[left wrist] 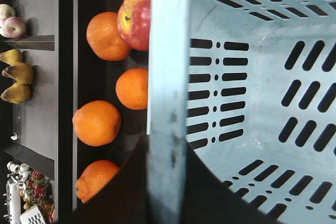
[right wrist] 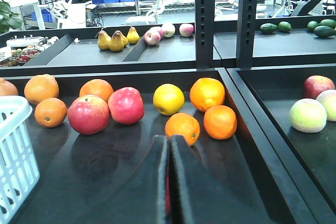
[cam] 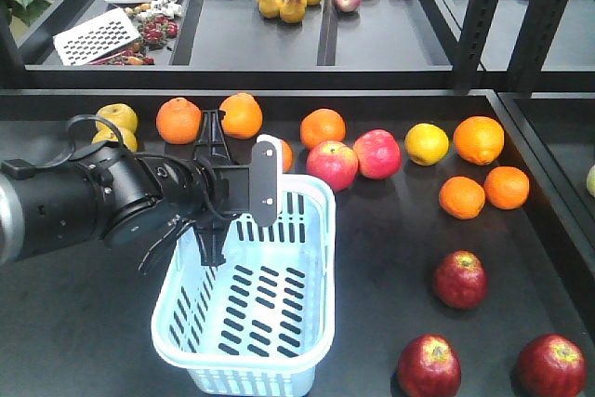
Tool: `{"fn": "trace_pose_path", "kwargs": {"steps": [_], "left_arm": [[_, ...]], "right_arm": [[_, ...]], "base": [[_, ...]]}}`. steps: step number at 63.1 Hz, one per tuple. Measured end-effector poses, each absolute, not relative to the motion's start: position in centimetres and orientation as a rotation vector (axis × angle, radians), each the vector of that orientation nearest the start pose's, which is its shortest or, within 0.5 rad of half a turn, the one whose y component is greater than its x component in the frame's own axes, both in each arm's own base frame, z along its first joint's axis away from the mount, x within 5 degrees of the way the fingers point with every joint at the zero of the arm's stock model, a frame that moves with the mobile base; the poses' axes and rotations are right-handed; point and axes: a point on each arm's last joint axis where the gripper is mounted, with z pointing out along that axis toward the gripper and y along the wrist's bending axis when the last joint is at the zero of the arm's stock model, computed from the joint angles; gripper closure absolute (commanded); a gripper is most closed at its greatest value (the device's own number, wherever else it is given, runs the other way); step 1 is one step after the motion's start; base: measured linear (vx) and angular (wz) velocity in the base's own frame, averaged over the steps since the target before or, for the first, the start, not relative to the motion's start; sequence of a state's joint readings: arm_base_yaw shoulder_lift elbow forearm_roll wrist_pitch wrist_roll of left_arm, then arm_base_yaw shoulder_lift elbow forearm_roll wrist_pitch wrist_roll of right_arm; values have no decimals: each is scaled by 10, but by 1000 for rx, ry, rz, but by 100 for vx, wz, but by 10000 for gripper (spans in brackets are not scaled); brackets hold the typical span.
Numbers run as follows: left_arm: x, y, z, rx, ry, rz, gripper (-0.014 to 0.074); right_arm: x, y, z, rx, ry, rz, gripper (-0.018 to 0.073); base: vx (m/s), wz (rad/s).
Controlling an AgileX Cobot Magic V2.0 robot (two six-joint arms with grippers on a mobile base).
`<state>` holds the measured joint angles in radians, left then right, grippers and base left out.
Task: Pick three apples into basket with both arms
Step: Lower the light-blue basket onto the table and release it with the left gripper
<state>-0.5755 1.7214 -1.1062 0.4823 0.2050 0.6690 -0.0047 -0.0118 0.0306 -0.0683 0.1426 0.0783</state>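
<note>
Basket (cam: 322, 258) long axis runs near-to-far; left claw (left wrist: 167, 182) pinches its rim, right claw (right wrist: 168, 174) pressed together.

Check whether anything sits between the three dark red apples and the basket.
Nothing visible does: only bare shelf lies between the apples and the basket. The left arm reaches over the basket's far left corner, covering part of the opening; the side facing the apples is clear.

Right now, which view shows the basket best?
The front-facing view: nearly the whole basket shows. The left wrist view gives only its rim and slotted inside; the right wrist view, just a corner.
</note>
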Motion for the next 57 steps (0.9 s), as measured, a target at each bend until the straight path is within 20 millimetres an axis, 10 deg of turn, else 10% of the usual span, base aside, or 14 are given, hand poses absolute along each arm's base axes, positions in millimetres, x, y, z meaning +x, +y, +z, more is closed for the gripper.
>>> {"fn": "trace_pose_path", "kwargs": {"steps": [33, 57], "left_arm": [[325, -199, 222, 1707, 1597, 391, 522], [322, -193, 216, 1738, 1693, 408, -9]], "right_arm": [[57, -1, 191, 20, 1644, -3, 568], [57, -1, 191, 20, 1644, -3, 568]], "base": [[0, 0], [0, 0]]}}
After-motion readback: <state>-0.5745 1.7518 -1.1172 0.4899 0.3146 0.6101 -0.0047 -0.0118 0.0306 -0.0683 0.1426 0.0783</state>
